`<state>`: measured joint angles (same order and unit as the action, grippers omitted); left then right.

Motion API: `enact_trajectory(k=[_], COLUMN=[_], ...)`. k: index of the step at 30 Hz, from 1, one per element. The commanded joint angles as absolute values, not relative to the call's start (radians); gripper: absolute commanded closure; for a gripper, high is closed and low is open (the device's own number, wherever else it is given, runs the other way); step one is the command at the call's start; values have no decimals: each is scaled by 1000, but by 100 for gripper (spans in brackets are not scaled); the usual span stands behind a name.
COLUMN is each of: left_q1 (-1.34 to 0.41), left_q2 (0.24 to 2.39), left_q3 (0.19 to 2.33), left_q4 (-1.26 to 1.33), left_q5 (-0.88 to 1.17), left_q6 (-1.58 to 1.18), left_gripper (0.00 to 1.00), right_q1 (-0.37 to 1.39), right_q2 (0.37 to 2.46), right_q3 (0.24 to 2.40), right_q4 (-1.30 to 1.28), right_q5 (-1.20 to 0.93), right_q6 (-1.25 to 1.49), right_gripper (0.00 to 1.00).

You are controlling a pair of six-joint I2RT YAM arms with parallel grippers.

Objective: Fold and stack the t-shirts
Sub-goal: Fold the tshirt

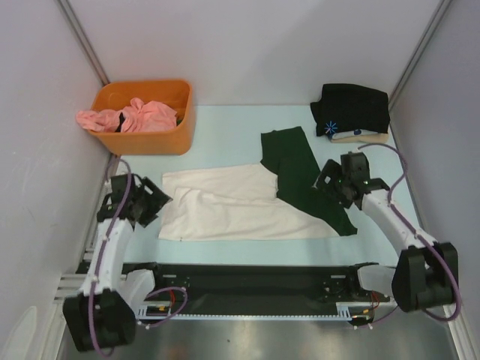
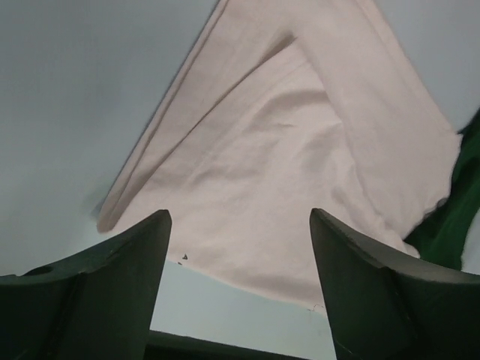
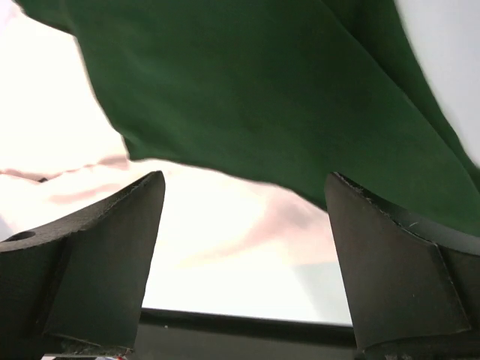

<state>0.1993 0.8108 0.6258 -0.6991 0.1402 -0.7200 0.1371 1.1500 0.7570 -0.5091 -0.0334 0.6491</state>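
Note:
A cream t-shirt [image 1: 232, 206] with dark green sleeves [image 1: 296, 172] lies half folded in the middle of the table. At the shirt's left edge my left gripper [image 1: 159, 201] stands open; the left wrist view shows cream cloth [image 2: 300, 165] beyond the empty jaws [image 2: 240, 225]. My right gripper [image 1: 324, 182] is open at the shirt's right side, beside the green sleeve [image 3: 262, 90], and holds nothing [image 3: 244, 195]. A folded black t-shirt [image 1: 352, 111] with a small blue mark rests on a beige one [image 1: 360, 137] at the back right.
An orange basket [image 1: 161, 139] at the back left holds crumpled pink t-shirts [image 1: 131, 116]. White walls close in the table on the left, back and right. A dark rail [image 1: 247, 281] runs along the near edge between the arm bases.

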Motion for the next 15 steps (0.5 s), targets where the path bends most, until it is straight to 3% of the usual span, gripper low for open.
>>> enact_trajectory(k=[1,4,9,15], left_q1=[64,-26,-34,-32], left_q2=[990,1165,1343,1310], left_q3=[721,773,799,916], left_q4=[-539,-486,-388,-428], left_q5=[114,67,66,20], left_q6=[-641,-641,-640,-595], left_gripper=[20,23,32,32], right_q1=[176,184,181,120], right_q2=[1276,1351,1422,1573], right_q3=[854,888,948,1147], right_q4=[-457,-422,-410,-379], right_q5=[22,11,-8,-98], right_q6=[597,581,535,443], right_gripper=[8,8,8,7])
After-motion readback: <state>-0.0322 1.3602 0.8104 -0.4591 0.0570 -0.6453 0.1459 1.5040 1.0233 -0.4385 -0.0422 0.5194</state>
